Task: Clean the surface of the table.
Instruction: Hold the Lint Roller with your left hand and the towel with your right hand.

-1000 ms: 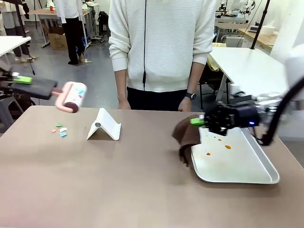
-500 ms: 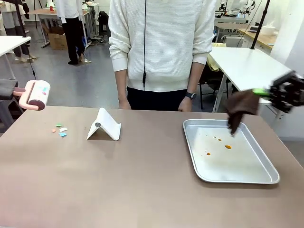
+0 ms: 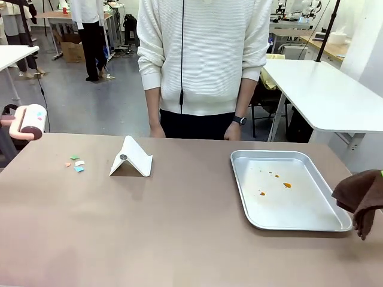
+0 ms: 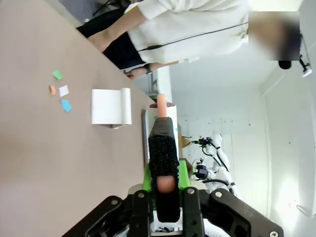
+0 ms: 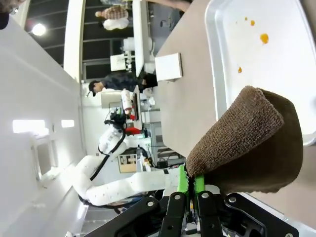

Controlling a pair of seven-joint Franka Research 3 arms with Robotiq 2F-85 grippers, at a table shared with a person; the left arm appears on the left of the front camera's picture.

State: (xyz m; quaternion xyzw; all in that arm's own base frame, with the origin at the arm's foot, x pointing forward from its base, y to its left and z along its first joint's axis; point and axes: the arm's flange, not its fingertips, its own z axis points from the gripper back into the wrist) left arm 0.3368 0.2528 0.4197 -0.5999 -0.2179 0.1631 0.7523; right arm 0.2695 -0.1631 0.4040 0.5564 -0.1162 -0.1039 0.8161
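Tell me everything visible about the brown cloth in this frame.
The cloth is dark brown terry with a thick looped pile. It is bunched into a fold and pinched at one edge by the right gripper, whose fingers are shut on it. It hangs limp at the table's right side, by the near right corner of the metal tray; whether it touches either cannot be told.

The roller (image 3: 29, 122) has drawn back from near the table's (image 3: 149, 227) far left corner to beyond its left edge. The cloth (image 3: 362, 196) has swung from the tray's (image 3: 281, 153) left rim to the table's right edge.
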